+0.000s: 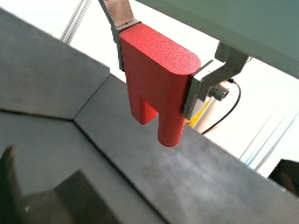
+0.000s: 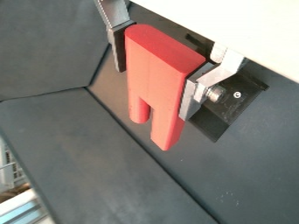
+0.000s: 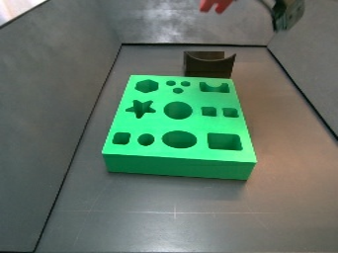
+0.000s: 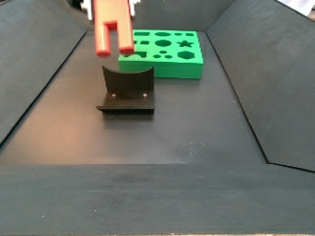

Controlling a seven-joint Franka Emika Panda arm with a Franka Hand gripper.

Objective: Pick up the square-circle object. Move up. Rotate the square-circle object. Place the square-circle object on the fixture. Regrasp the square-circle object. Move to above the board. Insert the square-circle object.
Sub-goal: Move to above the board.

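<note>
Gripper raised high above the dark surface, its silver fingers clamped on the square-circle object. In both wrist views the red piece hangs between the pads with its two-pronged end pointing down. In a side view the square-circle object is held in the air above the fixture, clear of its notch. The board lies flat just beside the fixture, all holes unoccupied.
</note>
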